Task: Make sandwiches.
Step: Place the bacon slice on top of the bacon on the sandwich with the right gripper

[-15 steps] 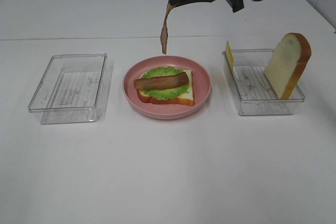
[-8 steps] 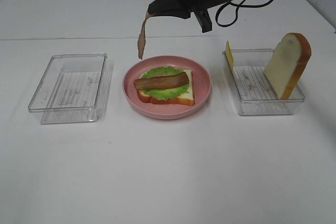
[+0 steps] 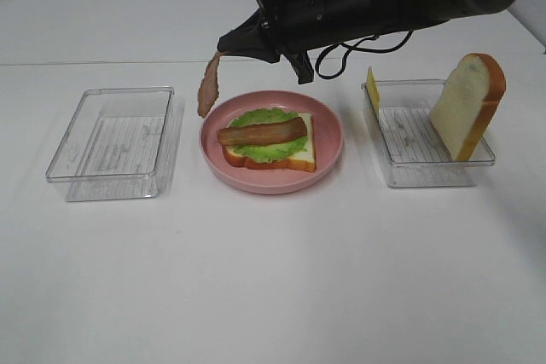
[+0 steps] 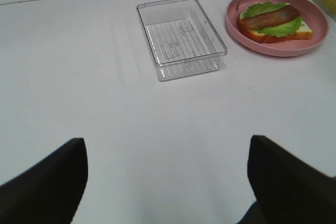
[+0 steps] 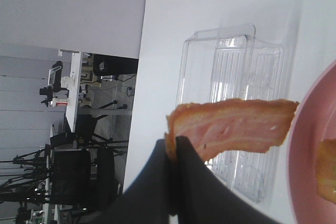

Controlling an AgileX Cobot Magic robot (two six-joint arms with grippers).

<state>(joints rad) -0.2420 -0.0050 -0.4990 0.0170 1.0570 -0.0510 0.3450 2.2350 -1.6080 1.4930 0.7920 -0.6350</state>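
Note:
An open sandwich [image 3: 269, 140] lies on the pink plate [image 3: 331, 144]: a white bread slice, green lettuce and one bacon strip. My right gripper [image 3: 225, 43] reaches across from the right and is shut on the top end of a second bacon strip [image 3: 206, 89]. That strip hangs over the gap between the plate's left rim and the left tray; the right wrist view shows the strip [image 5: 236, 127] pinched at its end. My left gripper [image 4: 165, 182] is open above bare table with nothing between its fingers, well short of the sandwich [image 4: 273, 20].
An empty clear tray [image 3: 115, 138] stands left of the plate. The clear tray [image 3: 426, 164] on the right holds an upright bread slice [image 3: 467, 104] and a yellow cheese slice [image 3: 373, 89] leaning on its left wall.
The right arm has swung left and lower with the bacon strip, from behind the plate to over its left rim. The sandwich and the trays have stayed put.

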